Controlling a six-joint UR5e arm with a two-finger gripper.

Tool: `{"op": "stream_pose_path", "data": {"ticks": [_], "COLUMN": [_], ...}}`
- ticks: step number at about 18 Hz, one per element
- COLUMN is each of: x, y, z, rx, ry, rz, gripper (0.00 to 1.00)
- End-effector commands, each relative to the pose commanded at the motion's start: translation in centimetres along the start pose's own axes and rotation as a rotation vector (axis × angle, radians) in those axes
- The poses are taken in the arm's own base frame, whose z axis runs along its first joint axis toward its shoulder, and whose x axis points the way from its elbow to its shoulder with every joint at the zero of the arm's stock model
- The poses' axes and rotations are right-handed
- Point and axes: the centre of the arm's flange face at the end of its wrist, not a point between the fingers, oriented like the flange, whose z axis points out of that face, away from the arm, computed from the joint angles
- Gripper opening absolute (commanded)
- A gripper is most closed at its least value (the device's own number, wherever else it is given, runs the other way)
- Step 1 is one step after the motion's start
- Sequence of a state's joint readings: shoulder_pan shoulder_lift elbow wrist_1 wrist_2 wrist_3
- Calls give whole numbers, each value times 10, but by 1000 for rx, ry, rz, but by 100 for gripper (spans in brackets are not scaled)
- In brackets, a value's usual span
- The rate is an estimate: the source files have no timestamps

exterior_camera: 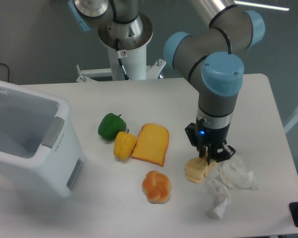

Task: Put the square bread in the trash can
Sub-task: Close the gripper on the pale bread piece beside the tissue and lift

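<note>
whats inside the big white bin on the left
The large white boxy plastic trash can is open at the top. The inner walls in view look bare, pale and empty. Its near wall hides the bottom, so anything lying low inside cannot be seen.

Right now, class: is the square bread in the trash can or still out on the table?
Neither. The square bread is held in the claw, above the table, far from the trash can.

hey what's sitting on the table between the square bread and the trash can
In the camera view, between the square bread and the trash can lie the round orange bun, the toast slice, the yellow pepper and the green pepper.
</note>
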State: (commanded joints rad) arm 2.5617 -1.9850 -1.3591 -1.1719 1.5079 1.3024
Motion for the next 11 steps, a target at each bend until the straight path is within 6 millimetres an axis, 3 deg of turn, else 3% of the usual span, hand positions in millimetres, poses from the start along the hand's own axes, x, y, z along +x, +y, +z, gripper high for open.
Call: {"op": "stream_pose_path", "data": {"ticks": [5,9,11], "x": [3,18,31], "y": [-2,-8,-21], "z": [-14,-44,-61], "rx": [-2,1,39], "ry": [-1,-8,-16], "rz": [-2,2,-8], "gripper": [30,29,29]}}
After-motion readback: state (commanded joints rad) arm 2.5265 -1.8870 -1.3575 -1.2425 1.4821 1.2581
